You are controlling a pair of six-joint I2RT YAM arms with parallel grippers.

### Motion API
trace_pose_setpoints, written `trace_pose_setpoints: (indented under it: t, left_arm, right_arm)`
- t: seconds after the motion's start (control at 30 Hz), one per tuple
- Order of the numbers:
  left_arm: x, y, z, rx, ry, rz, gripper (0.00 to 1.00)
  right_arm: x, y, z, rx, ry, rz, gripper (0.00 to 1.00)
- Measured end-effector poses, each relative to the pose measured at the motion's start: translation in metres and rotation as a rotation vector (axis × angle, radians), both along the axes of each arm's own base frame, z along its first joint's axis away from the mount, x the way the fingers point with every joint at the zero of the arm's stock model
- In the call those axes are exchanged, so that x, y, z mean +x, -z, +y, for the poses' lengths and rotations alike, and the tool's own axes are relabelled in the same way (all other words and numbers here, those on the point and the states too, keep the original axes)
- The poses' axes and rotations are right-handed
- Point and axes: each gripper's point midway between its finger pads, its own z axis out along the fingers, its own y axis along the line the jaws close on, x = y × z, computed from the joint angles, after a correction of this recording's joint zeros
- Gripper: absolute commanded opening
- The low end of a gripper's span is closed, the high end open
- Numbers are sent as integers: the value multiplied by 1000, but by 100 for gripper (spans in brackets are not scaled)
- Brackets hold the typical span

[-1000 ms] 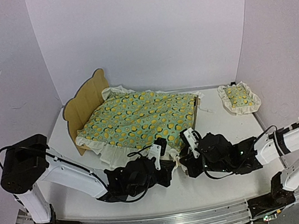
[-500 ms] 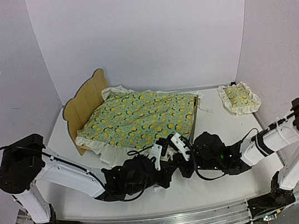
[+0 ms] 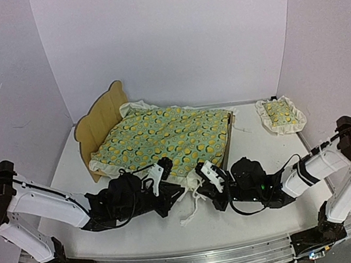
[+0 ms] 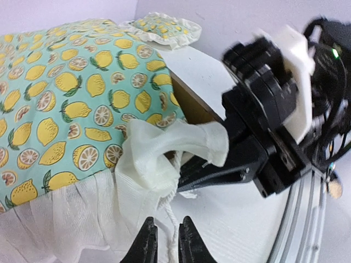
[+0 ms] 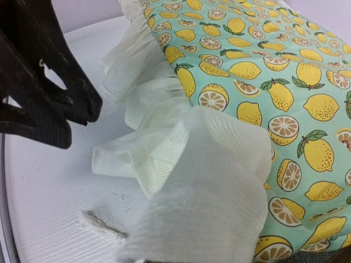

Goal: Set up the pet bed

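we see the left pincer [image 4: 168, 245] a little open, with the white cord [image 4: 167, 216] of the blanket [image 3: 163, 136] beyond its tips; the right pincer [image 4: 189, 176] is closed on the ruffle [image 4: 175, 142] at the foot of the bed [image 3: 98, 120].

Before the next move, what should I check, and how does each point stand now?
1. Lemon-print blanket covers the pet bed: ok.
2. Right gripper shut on the blanket's ruffle: ok.
3. Left gripper free of the white cord: ok; it hangs beyond the parted jaws.
4. Ruffle at the near corner flat: not ok, bunched.
5. Pillow on the bed: not ok, on the table.
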Motion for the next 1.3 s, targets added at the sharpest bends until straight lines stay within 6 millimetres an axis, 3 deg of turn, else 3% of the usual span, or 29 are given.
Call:
trace_pose_setpoints:
  t: [0.13,0.27,0.4,0.5,0.67,0.93,1.3]
  left_arm:
    - [-9,7,-6,94,140,-145,11]
    - [-17,30,-13,209,283,-282,15]
    - [-8,44,-15,286,340,-373,12]
    - [6,44,-16,319,345,-433,7]
    - [20,39,-19,355,374,-525,17]
    - [35,46,-21,407,419,-569,17]
    - [31,51,-32,407,511,-563,19]
  right_arm:
    - [0,0,0,-4,-19,-11,0]
    - [-1,0,0,-6,-36,-15,0]
    - [-2,0,1,-7,-54,-18,0]
    - [-3,0,1,-8,-65,-20,0]
    - [-3,-4,2,-3,-79,-30,0]
    - [-4,-4,3,1,-93,-25,0]
    - [-6,-3,3,-4,-108,-28,0]
